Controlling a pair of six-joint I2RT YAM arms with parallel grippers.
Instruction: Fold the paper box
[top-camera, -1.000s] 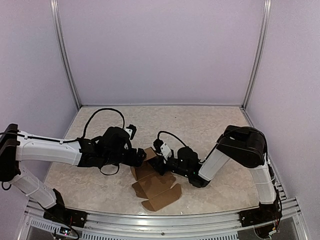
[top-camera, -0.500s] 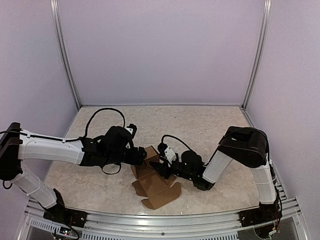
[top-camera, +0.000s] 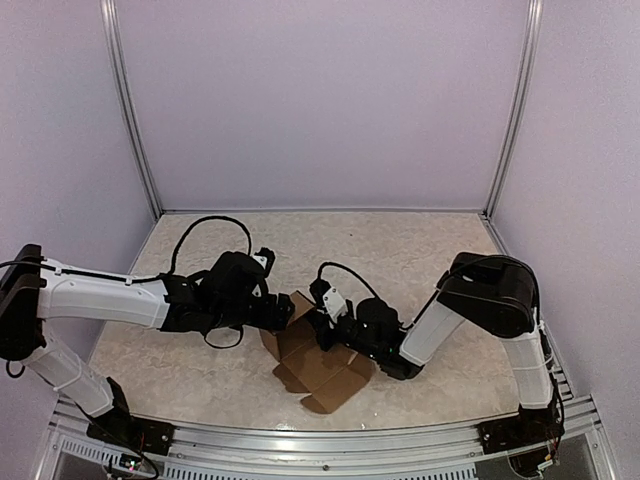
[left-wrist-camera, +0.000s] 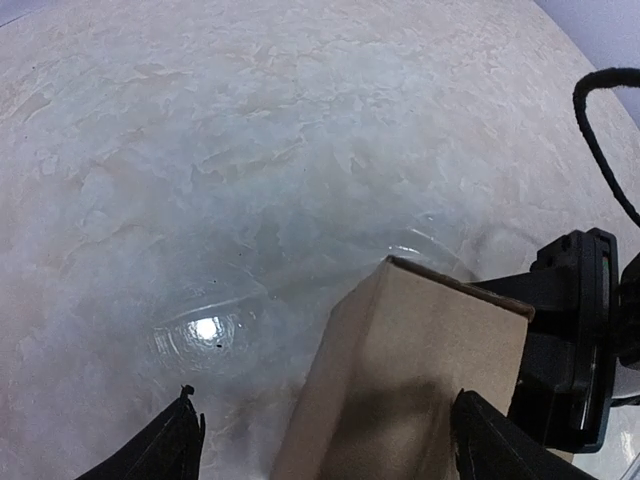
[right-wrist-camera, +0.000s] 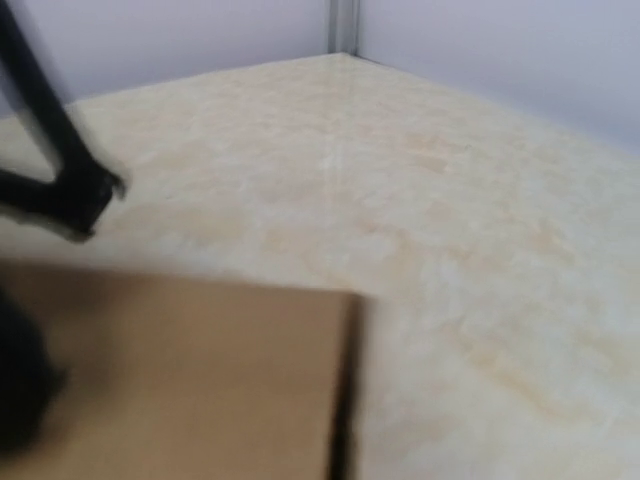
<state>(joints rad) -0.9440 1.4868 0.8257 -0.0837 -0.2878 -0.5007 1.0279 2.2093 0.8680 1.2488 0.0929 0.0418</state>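
The paper box (top-camera: 322, 368) is brown cardboard, partly folded, with loose flaps spread toward the near edge. My left gripper (top-camera: 287, 312) is at its far-left corner. In the left wrist view an upright cardboard panel (left-wrist-camera: 400, 380) stands between the widely spread fingers of the left gripper (left-wrist-camera: 322, 442), with a gap on the left side. My right gripper (top-camera: 325, 322) presses against the box's far-right side, opposite the left one. The right wrist view is blurred: cardboard (right-wrist-camera: 180, 380) fills its lower left, and its own fingers do not show.
The right arm's black gripper body (left-wrist-camera: 575, 340) sits just behind the panel. The left arm's cable (top-camera: 215, 225) loops over the marbled table (top-camera: 400, 250). A metal rail (top-camera: 320, 440) runs along the near edge. Walls enclose the other sides.
The right gripper drew back toward the near side, then returned to the box's far side. The box's loose flaps shifted right and lifted slightly. The left gripper barely moved.
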